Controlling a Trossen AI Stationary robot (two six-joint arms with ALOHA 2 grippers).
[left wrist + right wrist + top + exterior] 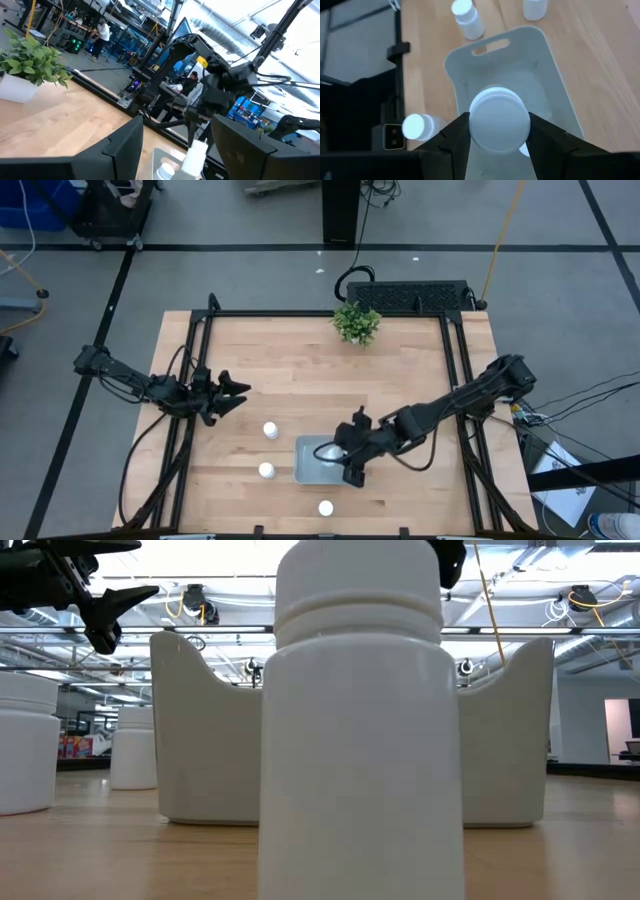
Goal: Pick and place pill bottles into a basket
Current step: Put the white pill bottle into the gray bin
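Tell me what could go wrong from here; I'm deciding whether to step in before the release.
The right gripper holds a pill bottle above the basket; dropped from there, it may bounce or tip. Another bottle seems to lie under it and could be struck. Withdrawing, the arm might nudge the bottle standing near the basket's edge.

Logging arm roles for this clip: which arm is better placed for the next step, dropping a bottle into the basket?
Right. The right gripper holds a pill bottle directly above the basket. The left gripper hangs open and empty, well off to the basket's side.
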